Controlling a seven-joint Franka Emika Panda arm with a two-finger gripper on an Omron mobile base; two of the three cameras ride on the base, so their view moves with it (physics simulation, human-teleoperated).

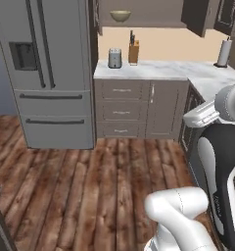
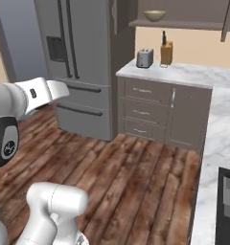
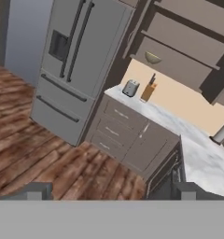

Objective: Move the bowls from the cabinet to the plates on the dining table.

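- Gripper [image 3: 111, 190]: fingers spread wide in the hand view, nothing between them. Aimed across the floor at the far counter, well apart from any bowl.
- Arm [image 1: 220, 147] is folded close to the base, not reaching for anything.
- Wood floor [image 1: 80, 186]: open stretch between base and the cabinetry; my read is the base has to drive closer before a reach makes sense.
- Fridge [image 1: 46, 68] on the left, doors shut.
- Drawers [image 1: 120, 112] under the marble counter [image 1: 153, 71], all shut.
- On the counter: toaster [image 1: 114, 58] and knife block [image 1: 133, 52] side by side, paper towel roll [image 1: 224, 53] at the far right end.
- Cabinet [image 2: 179, 14] above the counter stands open: door [image 1: 198, 14] swung out, shelf exposed.
- Olive-tan bowl [image 1: 120, 16] sits upright on that shelf, above and just right of the toaster. Looks empty, though the inside is too small to tell for sure.
- Can't spot a second bowl on the visible shelf; it may be hidden by a door or out of frame.
- Progress, judged: barely started. Cabinet is open, the tan bowl not yet picked, nothing delivered.
- Left: approach, grab the tan bowl, carry it to a plate, then repeat for the other.
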